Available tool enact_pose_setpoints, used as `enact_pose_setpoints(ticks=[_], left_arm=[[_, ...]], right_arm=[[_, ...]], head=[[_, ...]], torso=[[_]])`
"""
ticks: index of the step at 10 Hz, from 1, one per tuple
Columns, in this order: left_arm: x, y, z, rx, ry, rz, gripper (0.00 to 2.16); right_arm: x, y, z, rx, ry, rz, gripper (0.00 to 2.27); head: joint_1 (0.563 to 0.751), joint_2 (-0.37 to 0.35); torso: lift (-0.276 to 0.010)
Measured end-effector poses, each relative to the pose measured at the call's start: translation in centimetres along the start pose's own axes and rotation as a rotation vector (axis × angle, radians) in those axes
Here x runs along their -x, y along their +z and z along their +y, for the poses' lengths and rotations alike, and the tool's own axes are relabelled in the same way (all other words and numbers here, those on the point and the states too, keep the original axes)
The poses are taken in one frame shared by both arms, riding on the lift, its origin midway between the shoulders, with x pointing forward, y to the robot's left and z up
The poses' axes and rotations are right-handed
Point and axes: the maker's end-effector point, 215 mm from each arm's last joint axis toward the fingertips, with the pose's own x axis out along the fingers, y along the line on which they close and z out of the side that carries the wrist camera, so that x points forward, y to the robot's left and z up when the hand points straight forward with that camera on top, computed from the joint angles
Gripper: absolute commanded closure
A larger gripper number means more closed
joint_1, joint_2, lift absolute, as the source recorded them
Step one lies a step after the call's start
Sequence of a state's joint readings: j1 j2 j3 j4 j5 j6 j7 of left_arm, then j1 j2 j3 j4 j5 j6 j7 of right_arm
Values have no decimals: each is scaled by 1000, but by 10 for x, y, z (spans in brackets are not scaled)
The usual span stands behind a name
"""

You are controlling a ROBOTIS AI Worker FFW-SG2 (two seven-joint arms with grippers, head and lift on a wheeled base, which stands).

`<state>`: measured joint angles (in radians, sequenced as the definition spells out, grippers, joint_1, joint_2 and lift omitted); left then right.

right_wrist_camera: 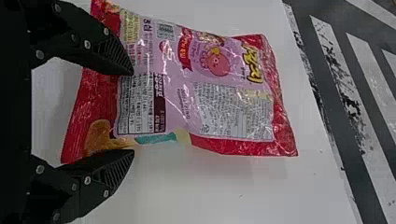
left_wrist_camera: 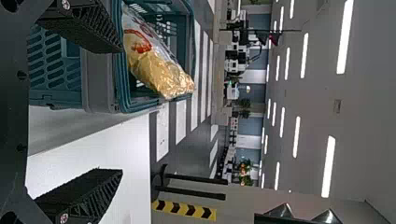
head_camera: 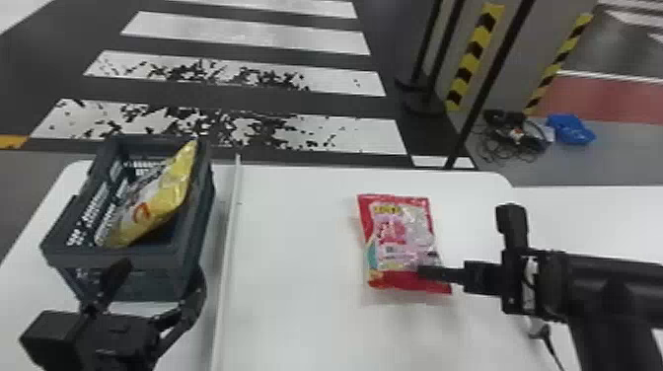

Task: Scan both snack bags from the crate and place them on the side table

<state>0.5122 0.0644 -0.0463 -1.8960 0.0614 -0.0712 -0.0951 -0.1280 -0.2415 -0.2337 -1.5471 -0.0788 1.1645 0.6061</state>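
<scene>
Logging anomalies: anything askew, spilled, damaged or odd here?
No spill or tear visible. The yellow bag sits slanted in the crate, one end up at its rim. Beyond, black patches break up the white crosswalk stripes, like worn paint, and cables lie tangled.

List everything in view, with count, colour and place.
yellow bag: one, in the crate
pink bag: one, red-edged, on the table, right
crate: one, dark blue-grey, left
table: white, beneath both
divider strip: one, pale, right of crate
poles: three, black, behind
warning strips: two, yellow-black, behind
blue item: one, floor, right
floor stripes: several, white, behind
ceiling lights: many, white
left gripper: one, black, near crate
right gripper: one, black, at pink bag
</scene>
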Motion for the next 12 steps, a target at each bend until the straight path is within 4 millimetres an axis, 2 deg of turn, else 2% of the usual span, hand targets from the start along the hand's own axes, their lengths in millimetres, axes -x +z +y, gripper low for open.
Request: enact_pose_setpoints(ticks=[5,8,10,12], left_arm=[[0,0,0,2,0,1,80],[1,-1,0,2,0,1,80],[2,-1,0,1,0,1,80],[2,-1,0,0,0,1,80]], right_arm=[[5,5,-8,21,-5,-16,2263],[15,16,-15,-3,22,-77,2263],[29,27,-25,-42,29,-131,2263],[61,52,-39,-92,33,-232,2263]], head=[[695,-169],[695,-181],[695,-197],[695,-229]], torso=[[-95],[-95],[-95],[-95]])
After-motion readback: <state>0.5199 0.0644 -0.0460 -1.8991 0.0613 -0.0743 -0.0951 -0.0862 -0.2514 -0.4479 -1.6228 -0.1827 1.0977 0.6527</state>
